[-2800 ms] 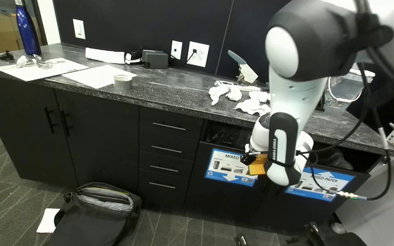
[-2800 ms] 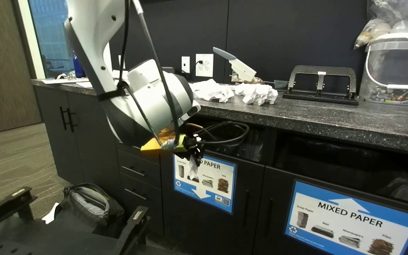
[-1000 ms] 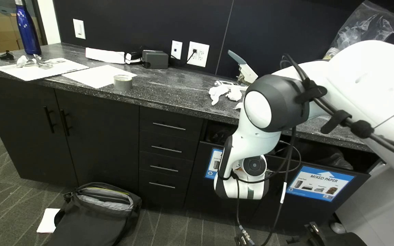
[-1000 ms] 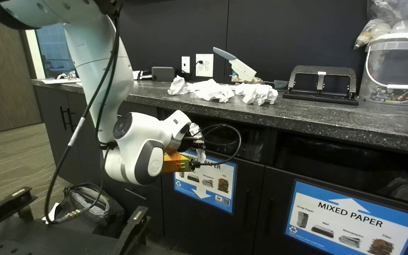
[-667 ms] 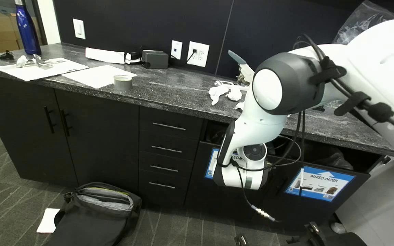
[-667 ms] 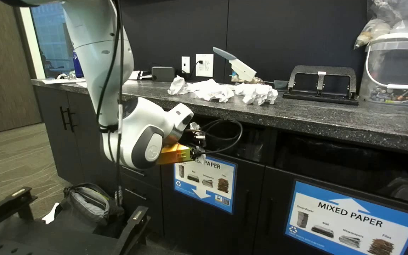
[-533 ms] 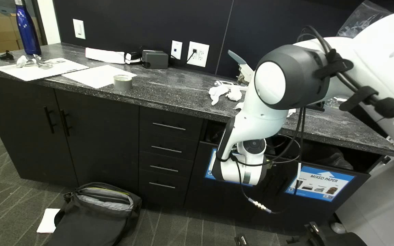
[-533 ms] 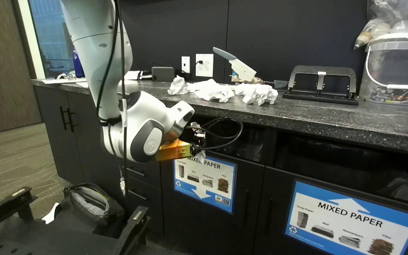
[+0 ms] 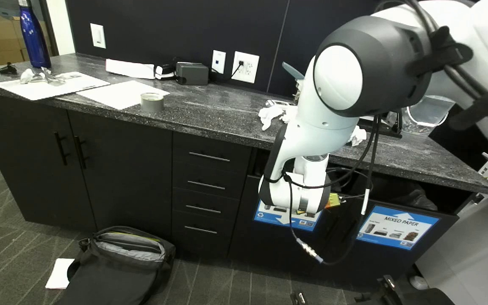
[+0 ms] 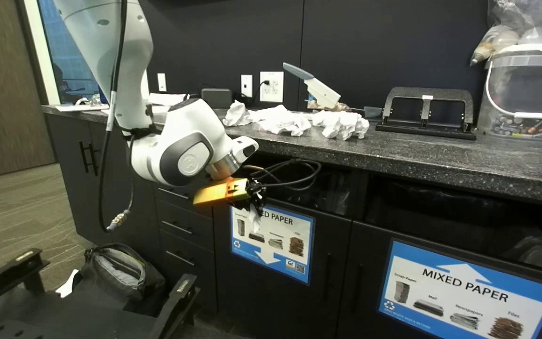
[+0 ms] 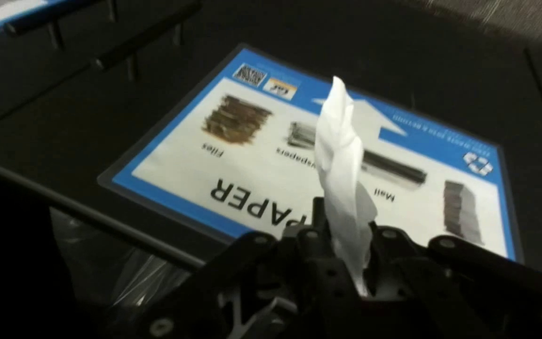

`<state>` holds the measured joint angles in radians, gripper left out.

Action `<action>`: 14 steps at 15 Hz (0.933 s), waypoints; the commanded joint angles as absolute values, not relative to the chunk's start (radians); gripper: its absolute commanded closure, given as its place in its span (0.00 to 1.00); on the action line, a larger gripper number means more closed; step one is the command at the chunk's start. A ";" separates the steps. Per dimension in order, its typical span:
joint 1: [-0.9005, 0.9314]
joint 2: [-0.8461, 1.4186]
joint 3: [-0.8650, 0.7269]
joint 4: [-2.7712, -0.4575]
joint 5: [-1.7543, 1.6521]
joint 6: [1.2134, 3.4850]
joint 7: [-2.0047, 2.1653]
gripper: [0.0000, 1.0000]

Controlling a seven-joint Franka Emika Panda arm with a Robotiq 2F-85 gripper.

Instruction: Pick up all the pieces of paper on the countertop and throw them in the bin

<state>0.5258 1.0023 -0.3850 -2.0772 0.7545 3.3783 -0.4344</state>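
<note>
Before a blue-labelled recycling bin, tool pinching a crumpled white paper strip, more paper wads on the speckled desk, black hole punch nearby.

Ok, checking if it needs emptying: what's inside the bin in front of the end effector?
Inside the bin, clear plastic shows near the top, perhaps a liner. The rest is too dark, and the front panel hides anything lower, so I can't tell how full it is.

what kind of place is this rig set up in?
Probably an office copy or supply area: a hole punch and a roll of tape on the countertop, with a MIXED PAPER sign on the bin front below.
</note>
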 commanded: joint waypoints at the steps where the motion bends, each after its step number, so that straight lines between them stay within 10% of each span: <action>1: 0.652 0.921 -0.487 -2.169 0.765 3.206 -0.447 0.86; 14: 0.678 0.828 -0.507 -2.350 0.384 3.588 -0.074 0.86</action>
<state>0.6955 0.8366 -0.5339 -2.3132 0.3967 3.4754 -0.1008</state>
